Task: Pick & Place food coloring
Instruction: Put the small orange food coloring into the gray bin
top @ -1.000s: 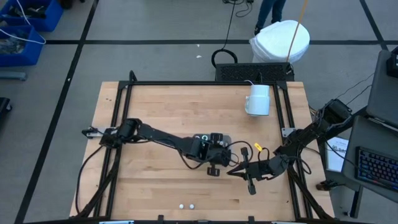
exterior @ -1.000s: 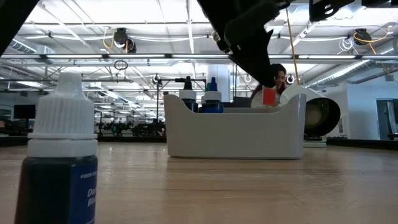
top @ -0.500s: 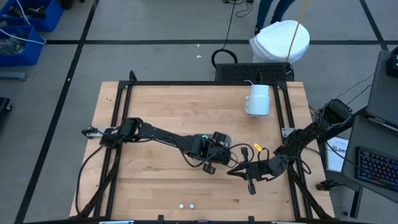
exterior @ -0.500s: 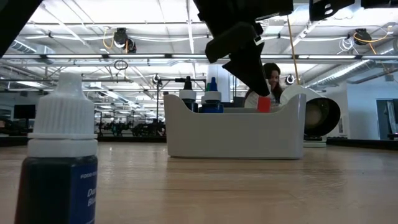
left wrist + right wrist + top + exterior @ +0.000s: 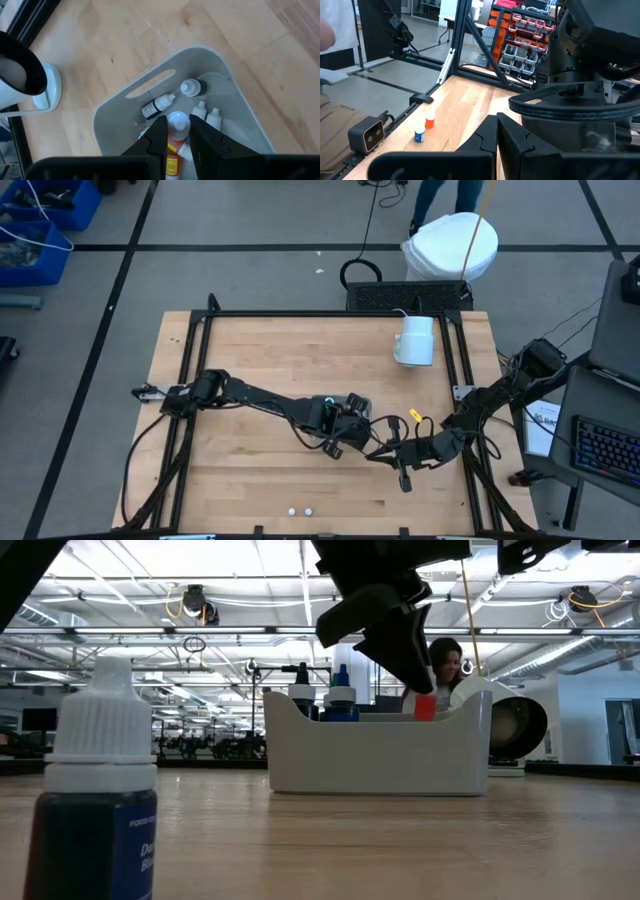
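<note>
Since a second ago the left pincer [image 5: 177,137] has dropped slightly over the tray [image 5: 235,115] and shifted a bit, carrying the red bottle [image 5: 176,131] with it; right arm hasn't moved. Left pincer is clamped on that white-capped red bottle, cap between the fingertips [image 5: 159,131], body hanging just under them, above the tray interior. Directly below and beyond the fingertips: several other dropper bottles [image 5: 159,105], one lying flat, one dark-bodied and upright. Risk: releasing here drops the bottle onto the ones beneath, so it tips or bounces; going lower first could jam the fingers into them. Grip is on the cap only, so it may swing or slip. Right pincer [image 5: 380,455] is fully closed, empty, parked just beside the left one by the tray, so collision is possible if either swings. Two more bottles [image 5: 300,511] sit well away at the near table [image 5: 250,360] edge, still to fetch.
</note>
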You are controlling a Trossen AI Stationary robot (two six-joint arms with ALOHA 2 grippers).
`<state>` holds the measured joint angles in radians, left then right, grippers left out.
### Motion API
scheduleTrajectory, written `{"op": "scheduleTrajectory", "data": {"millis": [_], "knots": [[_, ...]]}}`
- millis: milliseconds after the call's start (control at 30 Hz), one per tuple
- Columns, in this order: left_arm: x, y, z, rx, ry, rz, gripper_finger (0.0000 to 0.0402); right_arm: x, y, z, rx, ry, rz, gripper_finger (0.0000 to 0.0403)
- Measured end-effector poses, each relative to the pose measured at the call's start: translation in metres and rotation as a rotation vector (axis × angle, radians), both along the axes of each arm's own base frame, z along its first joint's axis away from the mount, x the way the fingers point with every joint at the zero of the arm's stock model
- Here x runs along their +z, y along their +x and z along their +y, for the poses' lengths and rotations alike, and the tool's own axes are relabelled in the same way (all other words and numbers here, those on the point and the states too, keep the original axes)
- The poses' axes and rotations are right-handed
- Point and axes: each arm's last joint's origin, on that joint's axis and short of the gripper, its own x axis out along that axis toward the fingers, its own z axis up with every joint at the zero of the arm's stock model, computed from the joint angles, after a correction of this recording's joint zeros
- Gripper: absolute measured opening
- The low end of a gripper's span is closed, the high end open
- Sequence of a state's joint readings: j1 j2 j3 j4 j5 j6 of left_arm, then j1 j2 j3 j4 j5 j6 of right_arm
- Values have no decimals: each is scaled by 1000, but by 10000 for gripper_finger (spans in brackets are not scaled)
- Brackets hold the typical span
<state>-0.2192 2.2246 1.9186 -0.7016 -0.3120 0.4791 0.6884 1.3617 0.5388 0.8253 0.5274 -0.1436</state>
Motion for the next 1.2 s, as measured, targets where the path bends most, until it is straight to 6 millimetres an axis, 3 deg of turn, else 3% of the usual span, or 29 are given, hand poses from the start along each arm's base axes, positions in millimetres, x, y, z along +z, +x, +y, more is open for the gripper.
{"op": "scheduleTrajectory", "data": {"millis": [300, 800, 1033, 1200], "knots": [[0, 1, -3, 1, -48, -12, 62, 0, 0, 0, 1, 4, 1, 0], [-26, 10, -6, 8, -34, 3, 63, 0, 0, 0, 6, 32, 6, 0], [-27, 9, -6, 19, -48, 4, 63, 0, 0, 0, 6, 33, 5, 0], [-27, 9, -8, 8, -98, 10, 89, 0, 0, 0, 6, 33, 5, 0]]}}
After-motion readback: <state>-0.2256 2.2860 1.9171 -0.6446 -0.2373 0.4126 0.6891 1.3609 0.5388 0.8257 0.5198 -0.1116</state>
